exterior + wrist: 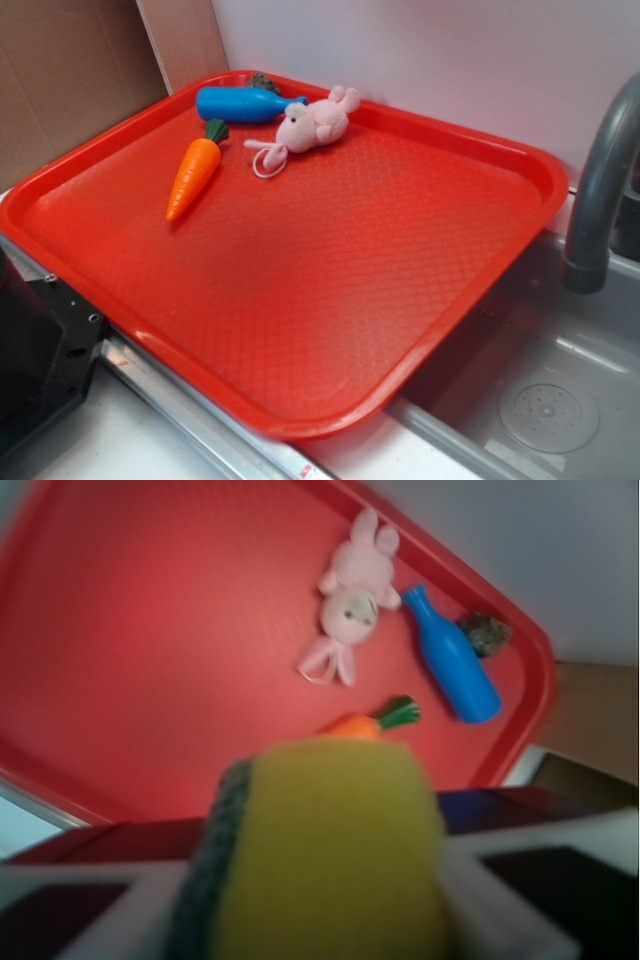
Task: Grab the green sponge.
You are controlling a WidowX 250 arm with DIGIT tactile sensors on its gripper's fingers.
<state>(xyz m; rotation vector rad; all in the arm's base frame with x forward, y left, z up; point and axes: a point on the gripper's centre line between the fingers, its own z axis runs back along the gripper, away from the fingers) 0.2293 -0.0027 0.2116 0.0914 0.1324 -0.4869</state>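
Note:
The green sponge (pixel 330 850), a yellow foam block with a dark green layer on its left face, fills the lower middle of the wrist view. It sits between my gripper's (pixel 320 890) two pale fingers (pixel 115 905), which press on its sides. The gripper is shut on the sponge and holds it high above the red tray (pixel 150 630). The sponge and the gripper are both out of the exterior view.
At the far end of the red tray (pixel 480 260) lie an orange toy carrot (pixel 192 178), a blue bottle (pixel 245 103), a pink plush bunny (pixel 315 125) and a small dark lump (pixel 263 82). A grey faucet (pixel 600 190) and sink (pixel 540 400) are at the right.

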